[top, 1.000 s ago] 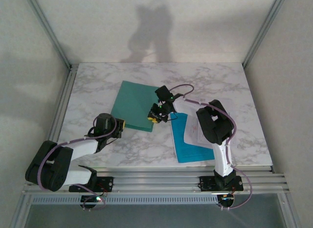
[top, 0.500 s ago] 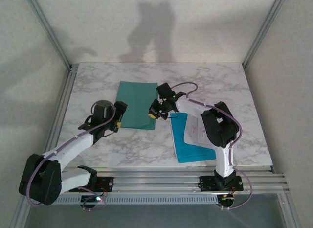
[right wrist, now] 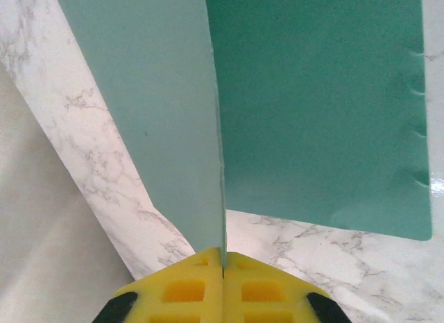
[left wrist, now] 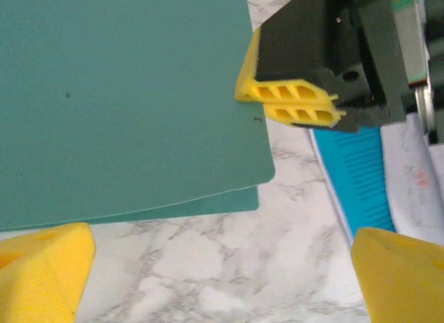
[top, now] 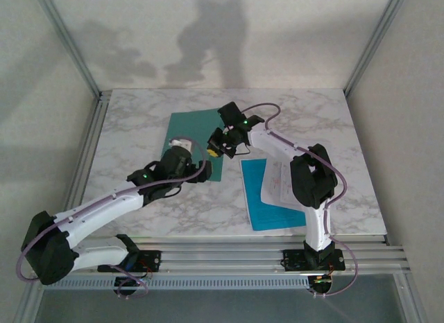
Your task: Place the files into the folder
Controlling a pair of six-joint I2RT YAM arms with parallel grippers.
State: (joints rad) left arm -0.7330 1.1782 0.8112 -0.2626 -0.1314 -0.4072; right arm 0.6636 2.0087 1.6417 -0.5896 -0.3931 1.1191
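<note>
On marble table (top: 132, 125), right gripper (right wrist: 223, 271) pinches folder (top: 189, 129), left gripper (left wrist: 222, 267) spread; files' (top: 263, 205) print illegible.

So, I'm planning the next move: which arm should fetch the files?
Left. The right gripper is shut on the folder's raised cover; the left gripper is open, empty, at the folder's near corner beside the files.

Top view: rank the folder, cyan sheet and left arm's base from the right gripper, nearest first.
1. folder, its cover clamped in the right gripper, just left.
2. cyan sheet, near-right of it.
3. left arm's base, bottom left, clearly farthest.
</note>
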